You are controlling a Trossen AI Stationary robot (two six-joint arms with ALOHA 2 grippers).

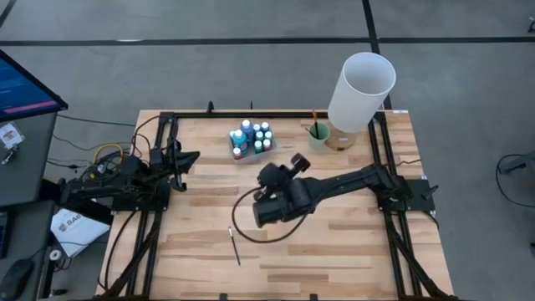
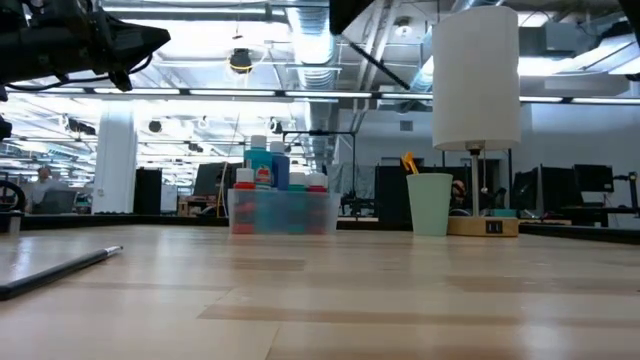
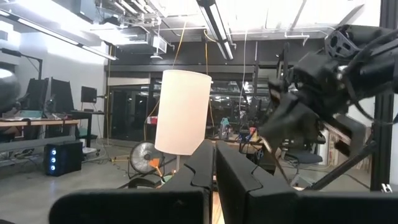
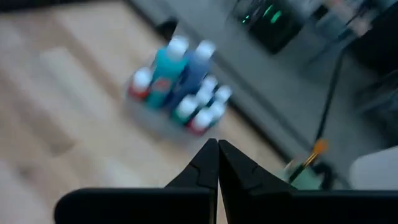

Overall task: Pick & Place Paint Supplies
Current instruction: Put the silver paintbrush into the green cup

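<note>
Paint bottles gathered upper centre of the desk, 1 brush left out.
Bottles sit together in a clear tray; brushes stand in the green cup beside the white cylinder. The stray brush lies lower centre, judged the remaining job. Right claw, fingers together and holding a brush, hangs mid-frame; left claw, together, waits at left. The letters SAG are readable on the white box.

Right gripper closed, holding a brush, arm stretched in over table centre; left gripper closed, parked at table's left edge
</note>
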